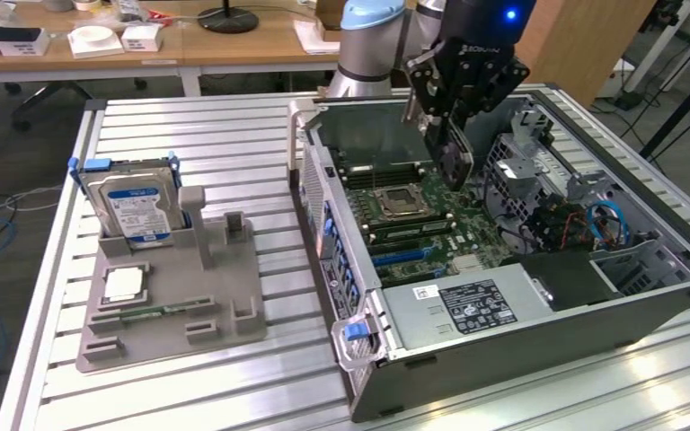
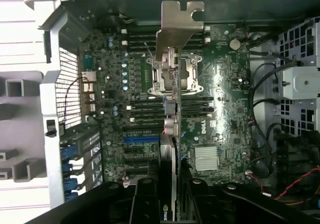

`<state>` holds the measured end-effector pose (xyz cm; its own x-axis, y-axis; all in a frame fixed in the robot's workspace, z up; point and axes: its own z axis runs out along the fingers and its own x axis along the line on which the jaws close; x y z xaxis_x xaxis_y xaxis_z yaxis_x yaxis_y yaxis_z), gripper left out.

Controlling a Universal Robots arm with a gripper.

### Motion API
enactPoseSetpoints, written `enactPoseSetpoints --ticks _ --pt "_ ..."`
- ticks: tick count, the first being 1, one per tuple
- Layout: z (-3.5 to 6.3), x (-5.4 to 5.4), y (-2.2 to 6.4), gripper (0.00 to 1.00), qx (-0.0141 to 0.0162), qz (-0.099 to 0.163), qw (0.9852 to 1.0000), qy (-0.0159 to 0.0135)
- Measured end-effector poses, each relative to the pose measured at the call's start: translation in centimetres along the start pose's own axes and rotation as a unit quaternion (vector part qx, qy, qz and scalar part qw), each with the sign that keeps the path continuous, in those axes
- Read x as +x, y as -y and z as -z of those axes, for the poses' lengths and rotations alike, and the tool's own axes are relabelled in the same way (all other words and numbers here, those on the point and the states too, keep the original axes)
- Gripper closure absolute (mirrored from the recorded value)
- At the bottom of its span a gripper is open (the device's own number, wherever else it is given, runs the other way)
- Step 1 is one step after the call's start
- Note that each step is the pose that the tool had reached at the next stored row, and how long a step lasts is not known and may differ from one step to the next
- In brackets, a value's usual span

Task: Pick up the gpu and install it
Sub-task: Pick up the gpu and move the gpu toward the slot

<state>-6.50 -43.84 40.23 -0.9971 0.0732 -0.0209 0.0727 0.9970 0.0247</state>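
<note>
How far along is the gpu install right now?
Done: the gpu is already picked up. In hand: the gripper has its fingers shut on the card, holding it edge-down over the motherboard inside the open case. Left: the card is not yet seated; it appears to hang above the slots, its metal bracket free.

The gpu (image 2: 176, 31), a thin card with silver end bracket, hangs edge-down, held above the motherboard (image 2: 225, 108).
</note>
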Motion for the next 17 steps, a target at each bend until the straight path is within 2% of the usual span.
enactPoseSetpoints --ticks 17 --pt "-0.09 -3.8 -0.29 0.73 0.0 0.0 1.0 0.0"
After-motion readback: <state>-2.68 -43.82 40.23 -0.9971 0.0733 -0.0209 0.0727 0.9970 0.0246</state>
